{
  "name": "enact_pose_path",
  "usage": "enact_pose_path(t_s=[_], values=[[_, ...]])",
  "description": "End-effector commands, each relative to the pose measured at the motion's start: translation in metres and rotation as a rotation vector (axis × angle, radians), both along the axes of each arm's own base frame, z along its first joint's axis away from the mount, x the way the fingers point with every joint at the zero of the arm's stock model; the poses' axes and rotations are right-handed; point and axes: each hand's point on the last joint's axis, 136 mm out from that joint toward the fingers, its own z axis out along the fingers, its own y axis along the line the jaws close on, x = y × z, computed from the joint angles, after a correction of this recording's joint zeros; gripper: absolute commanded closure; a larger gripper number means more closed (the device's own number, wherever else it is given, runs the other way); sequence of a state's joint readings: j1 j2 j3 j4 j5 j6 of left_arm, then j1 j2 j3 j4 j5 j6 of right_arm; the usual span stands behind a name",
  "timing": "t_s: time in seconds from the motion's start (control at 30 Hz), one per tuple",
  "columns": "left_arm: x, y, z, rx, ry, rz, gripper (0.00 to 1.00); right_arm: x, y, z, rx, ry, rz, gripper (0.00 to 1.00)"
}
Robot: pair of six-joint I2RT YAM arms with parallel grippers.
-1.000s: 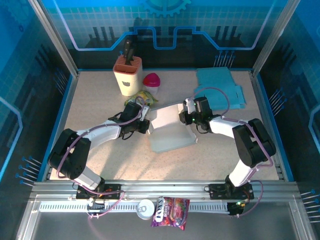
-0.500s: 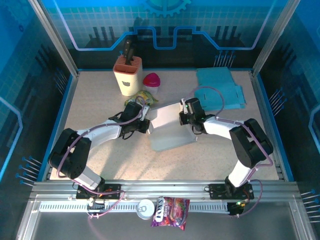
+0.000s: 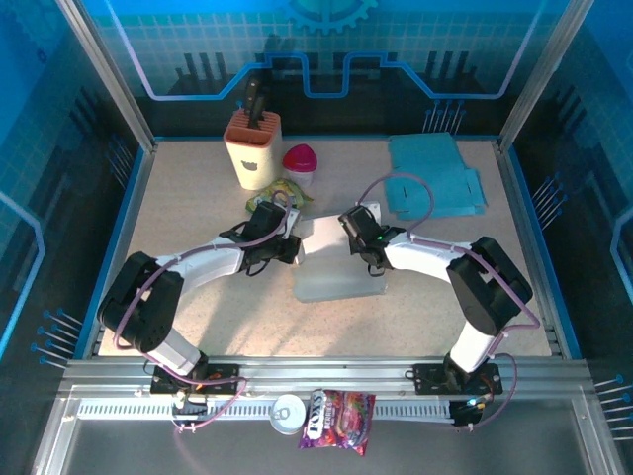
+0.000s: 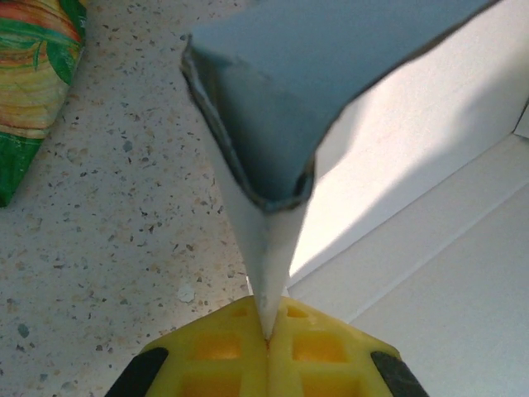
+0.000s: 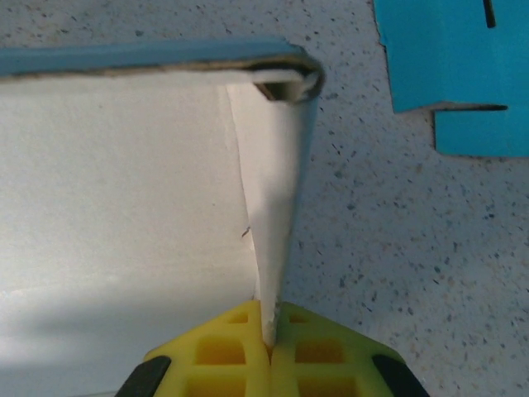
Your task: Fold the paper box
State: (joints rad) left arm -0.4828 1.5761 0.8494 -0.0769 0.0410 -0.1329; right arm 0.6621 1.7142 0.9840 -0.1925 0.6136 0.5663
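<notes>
No text could be read anywhere; the purple snack packet (image 3: pixel 337 420) by the front rail (image 3: pixel 129 407) bore white lettering, but too small to make out

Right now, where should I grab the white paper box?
Probably pinch the white paper box by its thin raised side flaps, coming from either end, as the left gripper and right gripper do; the flat base gives nothing to pinch.

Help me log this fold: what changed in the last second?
The right gripper pinched shut on the right wall of the paper box and turned, its body swinging left. The left gripper stayed clamped on the left wall; the knife holder and blue sheets did not move.
</notes>
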Motion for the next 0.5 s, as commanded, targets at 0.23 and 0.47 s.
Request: enact_pose_path(t_s=[0.23, 0.47], values=[[0.000, -0.018, -0.003, -0.011, 0.025, -0.043, 1.00, 0.008, 0.000, 0.003, -0.007, 0.026, 0.009, 1.00], [0.001, -0.018, -0.006, 0.008, 0.031, -0.053, 1.00, 0.018, 0.010, 0.004, 0.019, 0.005, 0.078, 0.88]])
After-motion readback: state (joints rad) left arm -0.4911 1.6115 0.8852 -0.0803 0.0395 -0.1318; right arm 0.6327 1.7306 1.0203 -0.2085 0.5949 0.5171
